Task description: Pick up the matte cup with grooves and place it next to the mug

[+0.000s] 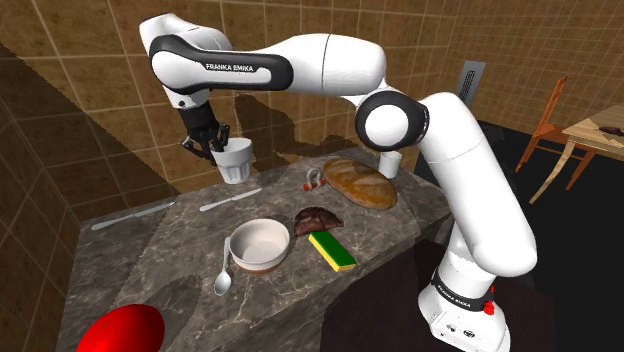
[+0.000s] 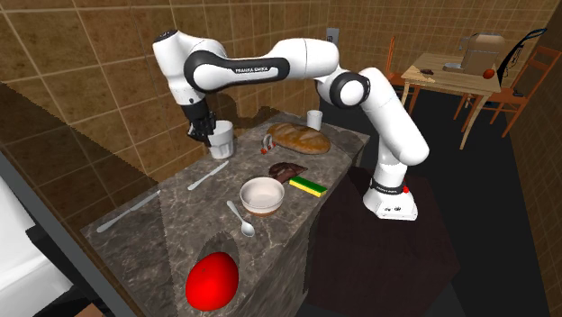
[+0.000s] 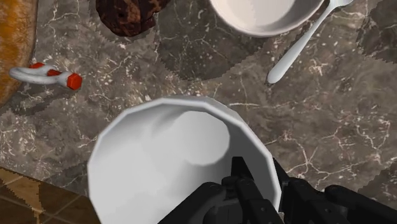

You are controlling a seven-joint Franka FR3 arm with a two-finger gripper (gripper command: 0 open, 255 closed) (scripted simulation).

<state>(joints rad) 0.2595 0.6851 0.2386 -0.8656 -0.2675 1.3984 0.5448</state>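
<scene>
Cup [image 1: 237, 160], white, matte, faceted walls, rim clamped in claw [image 1: 221, 143].

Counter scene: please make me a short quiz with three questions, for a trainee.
1. True or false: the gripper clasps the cup by its rim.
2. What lies right beside the bowl? A) spoon B) fork C) bottle
3. Fill in: the mug stands next to the ____.
Key: 1 true; 2 A; 3 bread.
</scene>
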